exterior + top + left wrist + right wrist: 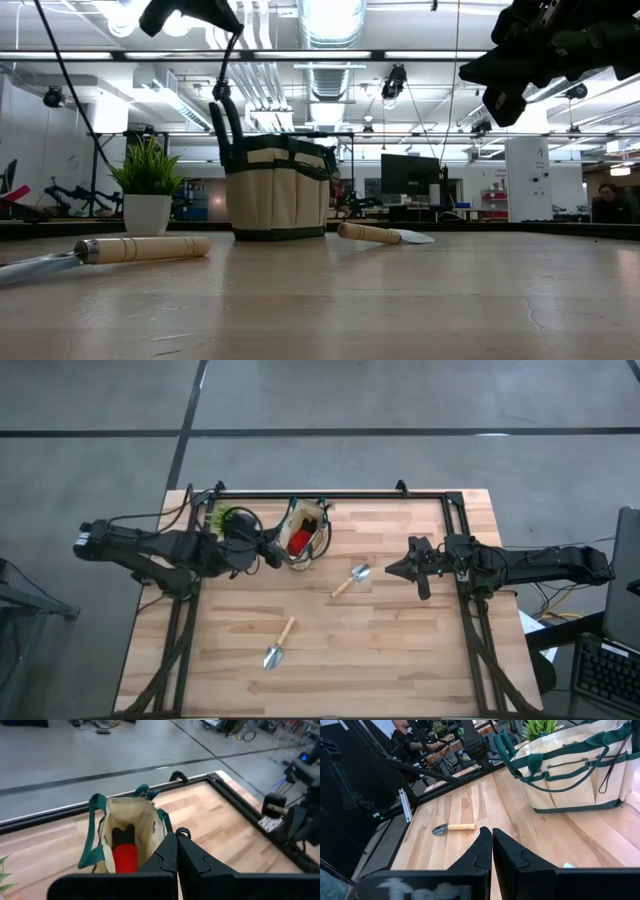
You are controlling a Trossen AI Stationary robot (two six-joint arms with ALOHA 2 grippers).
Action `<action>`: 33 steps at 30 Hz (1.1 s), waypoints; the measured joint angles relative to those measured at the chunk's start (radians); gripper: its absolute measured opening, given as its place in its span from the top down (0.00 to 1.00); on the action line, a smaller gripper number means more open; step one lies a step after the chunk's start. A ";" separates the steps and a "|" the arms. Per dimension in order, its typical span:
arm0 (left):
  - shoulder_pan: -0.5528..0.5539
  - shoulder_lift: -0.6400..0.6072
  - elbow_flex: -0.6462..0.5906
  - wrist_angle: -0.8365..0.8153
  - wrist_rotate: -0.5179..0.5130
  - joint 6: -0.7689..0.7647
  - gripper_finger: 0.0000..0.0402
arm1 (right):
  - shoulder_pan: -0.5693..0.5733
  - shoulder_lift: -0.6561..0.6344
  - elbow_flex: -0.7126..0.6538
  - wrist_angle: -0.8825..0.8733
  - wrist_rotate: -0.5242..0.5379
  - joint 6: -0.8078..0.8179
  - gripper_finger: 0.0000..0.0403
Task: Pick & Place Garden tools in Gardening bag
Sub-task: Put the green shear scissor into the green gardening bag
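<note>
Two trowels lay loose on the wooden desk (400,650), and one gardening bag (306,532) stood near the desk's far edge, left of centre in the high view. One small potted plant (228,518) stood just beside the bag on its left.

The first trowel (350,579) lay near the middle of the desk, to the right of the bag and apart from it. Its long axis ran diagonally, with the metal blade toward the far right and the wooden handle toward the near left. The second trowel (278,644) lay well apart from the first, closer to the near edge. It was also diagonal, but turned the other way round: blade toward the near left, handle toward the far right.

Inside the open bag, a red item (125,858) and a dark tool (123,835) behind it showed in the left wrist view.

The left gripper (270,552) hung just beside the bag's left side, above the desk, its jaws pressed together on a thin black cord. The right gripper (394,569) hovered over the desk's right part, well clear of both trowels, its jaws clenched and empty.
</note>
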 joint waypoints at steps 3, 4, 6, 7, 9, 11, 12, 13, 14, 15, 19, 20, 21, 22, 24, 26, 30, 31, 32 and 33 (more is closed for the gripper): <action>0.003 0.000 0.000 0.043 0.005 0.003 1.00 | 0.000 0.000 0.000 0.001 0.000 0.000 0.98; 0.003 0.004 0.000 0.071 0.014 0.020 1.00 | 0.000 0.000 0.000 0.001 0.000 0.000 0.98; 0.003 0.013 0.000 0.133 0.038 0.070 1.00 | 0.000 0.000 0.000 0.001 0.000 -0.001 0.98; 0.003 0.017 0.000 0.160 0.058 0.095 1.00 | 0.000 0.000 0.000 0.001 0.000 -0.001 0.98; 0.003 0.026 0.000 0.186 0.079 0.128 1.00 | 0.000 0.000 0.000 0.001 0.000 -0.004 0.98; 0.003 0.028 0.000 0.174 0.079 0.130 1.00 | 0.000 0.000 0.000 0.001 0.000 -0.003 0.98; 0.003 0.028 0.000 0.149 0.071 0.123 1.00 | 0.000 0.000 0.000 0.001 0.000 -0.003 0.98; 0.004 0.028 0.000 0.121 0.057 0.106 1.00 | 0.000 0.000 0.000 0.001 0.000 -0.003 0.98; 0.006 0.028 0.000 0.091 0.041 0.087 1.00 | 0.000 0.000 0.000 0.001 0.000 -0.003 0.98; 0.008 0.027 0.000 0.059 0.027 0.065 1.00 | 0.000 0.000 0.000 0.002 0.000 -0.003 0.98; 0.016 0.027 0.000 0.002 -0.005 -0.022 1.00 | 0.000 0.000 0.000 0.002 0.000 0.000 0.98; 0.016 0.027 0.000 0.012 -0.007 -0.029 1.00 | 0.000 0.000 0.000 0.002 0.000 0.000 0.98; 0.016 0.030 0.000 0.037 -0.002 -0.027 1.00 | 0.000 0.000 0.000 0.002 0.000 0.000 0.98; 0.016 0.033 0.000 0.069 0.010 -0.001 1.00 | 0.000 0.000 0.000 0.002 0.000 0.000 0.98; 0.016 0.044 0.000 0.128 0.049 0.075 1.00 | 0.000 0.000 0.000 0.002 0.000 0.000 0.98; 0.016 0.052 0.000 0.155 0.082 0.134 1.00 | 0.000 0.000 0.000 0.002 0.000 -0.001 0.98; 0.016 0.047 0.000 0.015 0.030 0.055 1.00 | 0.000 0.000 0.000 0.002 0.000 0.000 0.98; 0.019 0.043 0.000 -0.040 0.008 0.007 1.00 | 0.000 0.000 0.000 0.003 0.000 0.000 0.98; 0.021 0.037 -0.001 -0.086 -0.010 -0.038 1.00 | 0.000 0.000 0.000 0.003 0.000 0.000 0.98; 0.022 0.031 -0.001 -0.123 -0.025 -0.070 1.00 | 0.000 0.000 0.000 0.003 0.000 0.000 0.98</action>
